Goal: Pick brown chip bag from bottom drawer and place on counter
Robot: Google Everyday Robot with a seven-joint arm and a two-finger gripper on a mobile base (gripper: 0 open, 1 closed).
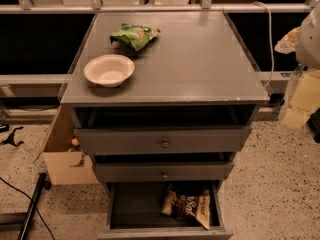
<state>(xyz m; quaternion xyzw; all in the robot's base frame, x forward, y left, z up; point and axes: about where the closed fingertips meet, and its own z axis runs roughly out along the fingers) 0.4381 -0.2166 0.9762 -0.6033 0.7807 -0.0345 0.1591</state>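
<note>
Gripper [299, 103] at right, beside counter [200, 59]

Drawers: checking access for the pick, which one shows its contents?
The bottom drawer, knobless, with the brown chip bag inside; the two knobbed ones show nothing. The gripper is at the right edge.

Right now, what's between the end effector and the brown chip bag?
Camera view: the two knobbed drawers, between the end effector at right edge and brown chip bag.
</note>
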